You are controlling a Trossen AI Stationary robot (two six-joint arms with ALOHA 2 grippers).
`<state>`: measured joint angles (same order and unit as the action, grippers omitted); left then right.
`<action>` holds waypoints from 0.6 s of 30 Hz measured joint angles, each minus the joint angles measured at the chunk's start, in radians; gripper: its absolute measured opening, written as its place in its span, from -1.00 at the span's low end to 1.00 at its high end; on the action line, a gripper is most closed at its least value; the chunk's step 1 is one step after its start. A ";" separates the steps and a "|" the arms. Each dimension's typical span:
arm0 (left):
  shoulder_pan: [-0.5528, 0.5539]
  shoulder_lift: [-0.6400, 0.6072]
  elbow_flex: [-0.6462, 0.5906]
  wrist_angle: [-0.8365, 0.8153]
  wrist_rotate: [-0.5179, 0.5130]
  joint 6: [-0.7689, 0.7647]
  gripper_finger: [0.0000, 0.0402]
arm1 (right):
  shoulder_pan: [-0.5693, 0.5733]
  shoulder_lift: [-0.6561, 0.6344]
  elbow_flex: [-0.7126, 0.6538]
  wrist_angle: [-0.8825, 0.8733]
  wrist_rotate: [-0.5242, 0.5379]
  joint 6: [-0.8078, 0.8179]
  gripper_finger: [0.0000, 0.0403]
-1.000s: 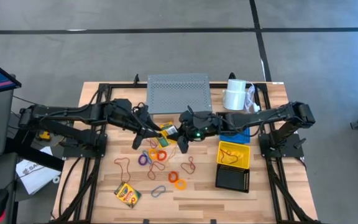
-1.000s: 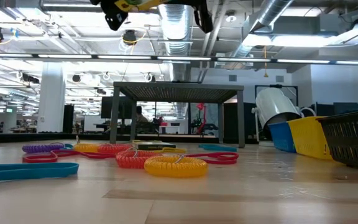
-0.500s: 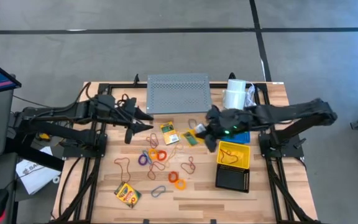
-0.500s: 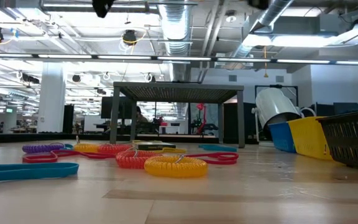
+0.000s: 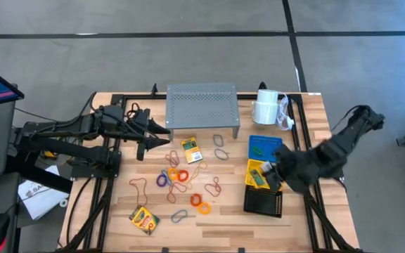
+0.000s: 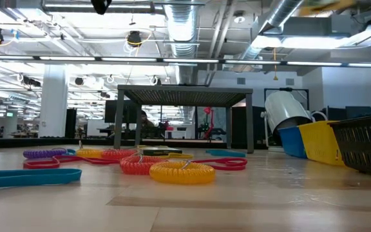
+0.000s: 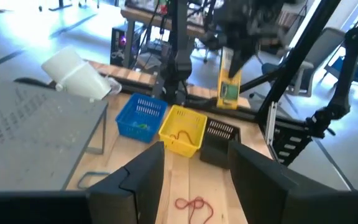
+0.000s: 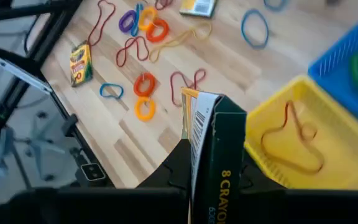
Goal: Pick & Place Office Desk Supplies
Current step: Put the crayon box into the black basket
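Bench (image 5: 308,225): grey perforated shelf (image 5: 202,105) and white hollow cylinder (image 5: 265,106) at the far edge, coloured loops (image 5: 178,176) scattered mid-bench, blue basket (image 5: 266,146), yellow basket (image 5: 273,171) and black basket (image 5: 264,202) in a row on the right. Right gripper (image 8: 211,171), closed on a crayon box (image 8: 219,158), holds it above the yellow basket, long axis apparently near upright. Left gripper (image 7: 194,180), fingers apart and empty, hangs near the shelf's left end.

We count three baskets: one blue basket (image 5: 265,146), one yellow basket (image 5: 264,173) and one black basket (image 5: 263,202). We see three crayon boxes (image 5: 144,220). Many little colored loops (image 5: 178,175) lie on the table; we cannot count them exactly. One white hollow cylinder, one metal shelf (image 5: 202,105).
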<state>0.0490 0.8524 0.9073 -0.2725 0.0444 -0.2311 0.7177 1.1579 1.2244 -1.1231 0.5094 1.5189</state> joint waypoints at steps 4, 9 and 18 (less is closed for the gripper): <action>0.000 0.000 0.000 0.046 0.000 -0.014 -0.14 | 0.166 -0.034 -0.133 0.033 0.158 0.271 -0.88; 0.000 0.000 0.000 0.079 0.000 -0.014 -0.14 | 0.273 -0.034 -0.288 0.185 0.266 0.461 -0.88; 0.000 0.000 0.000 0.088 0.001 -0.044 -0.14 | 0.305 0.107 -0.383 0.360 0.271 0.612 -0.88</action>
<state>0.0490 0.8524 0.9073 -0.1841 0.0452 -0.2752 1.0222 1.2646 0.8410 -0.7634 0.7799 2.1309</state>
